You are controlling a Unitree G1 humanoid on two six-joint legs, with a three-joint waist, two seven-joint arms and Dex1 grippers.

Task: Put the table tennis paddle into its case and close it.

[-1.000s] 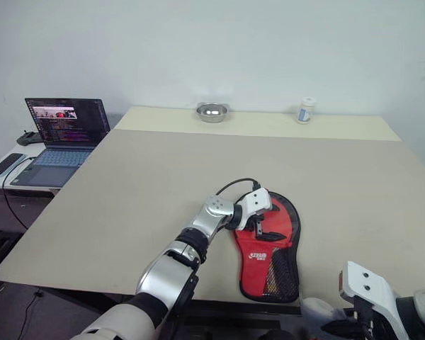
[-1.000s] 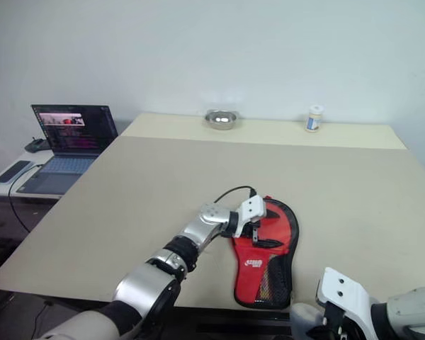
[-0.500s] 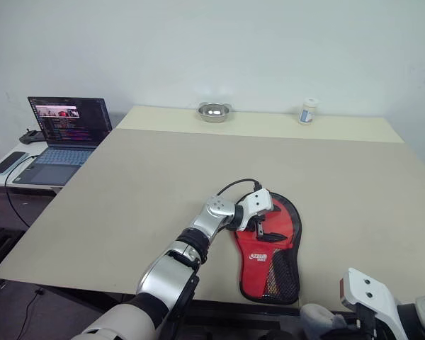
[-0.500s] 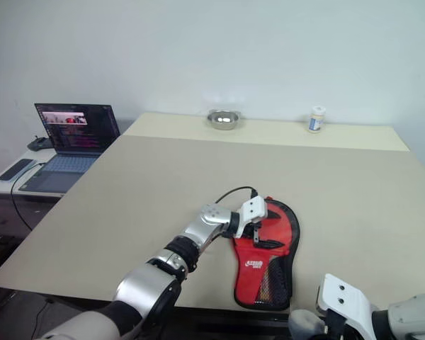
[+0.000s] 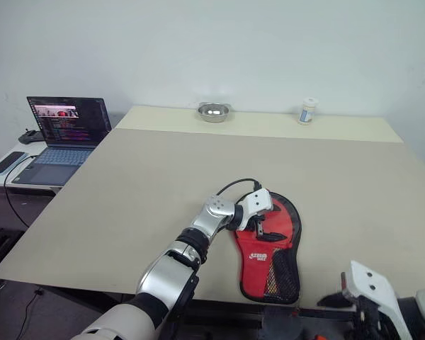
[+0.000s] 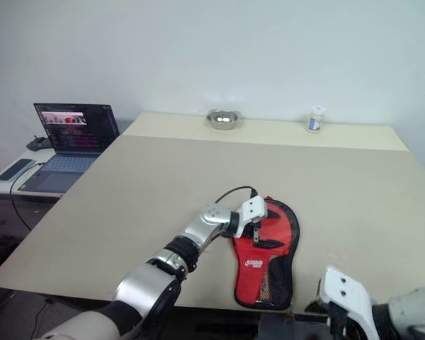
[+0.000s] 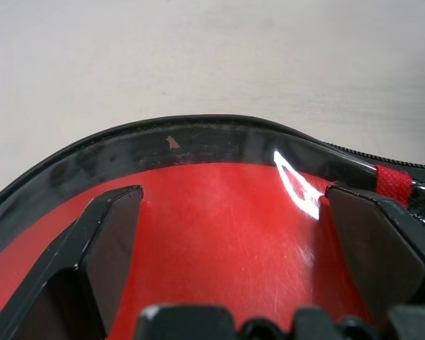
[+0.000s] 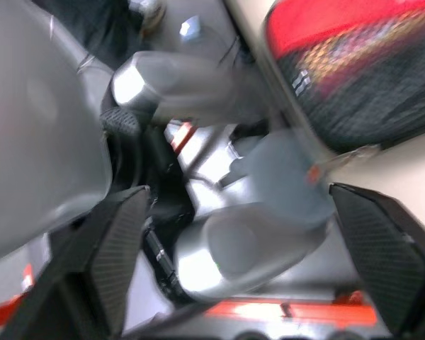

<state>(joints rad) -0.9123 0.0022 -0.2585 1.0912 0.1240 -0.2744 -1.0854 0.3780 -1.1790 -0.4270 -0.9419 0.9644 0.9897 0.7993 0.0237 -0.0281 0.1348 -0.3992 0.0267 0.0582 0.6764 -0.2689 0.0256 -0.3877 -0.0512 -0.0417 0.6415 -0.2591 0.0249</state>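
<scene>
The case (image 5: 270,248) lies lower centre at the table (image 5: 163,177) near edge, left gripper (image 5: 262,225) spread open flat on it holding nothing, right gripper (image 8: 234,212) open and empty; paddle unseen, case could slip off when zipped.

Silver jointed left arm (image 5: 198,241), black cable (image 5: 234,184), white wrist housing (image 5: 256,202)
</scene>
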